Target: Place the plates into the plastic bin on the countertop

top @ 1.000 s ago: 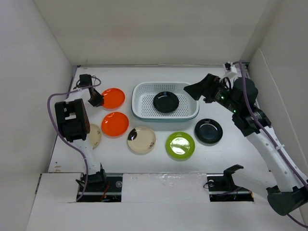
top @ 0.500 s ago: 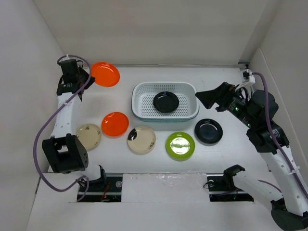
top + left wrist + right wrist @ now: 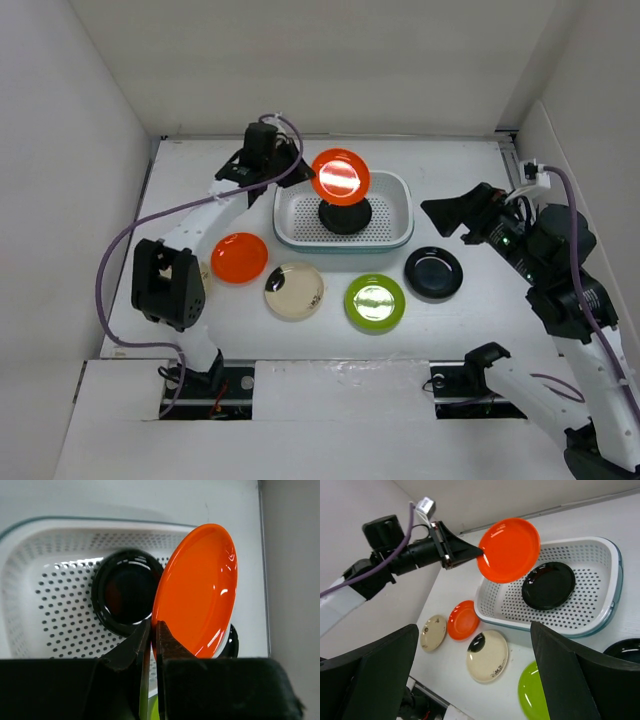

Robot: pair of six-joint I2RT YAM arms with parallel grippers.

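Note:
My left gripper (image 3: 303,170) is shut on the rim of an orange plate (image 3: 340,177) and holds it tilted on edge above the white plastic bin (image 3: 290,234). One black plate (image 3: 345,215) lies in the bin. In the left wrist view the fingers (image 3: 167,637) pinch the orange plate (image 3: 197,590) over the bin (image 3: 45,585) and the black plate (image 3: 125,595). My right gripper (image 3: 445,215) is open and empty, right of the bin, above a black plate (image 3: 433,272) on the countertop (image 3: 470,330).
On the countertop in front of the bin lie an orange plate (image 3: 239,257), a tan plate (image 3: 294,290), a lime green plate (image 3: 375,303) and a second tan plate (image 3: 201,272) partly hidden by the left arm. White walls enclose the surface.
My left arm has swung from the back left corner to over the bin, carrying the orange plate. My right gripper has drawn back slightly to the right.

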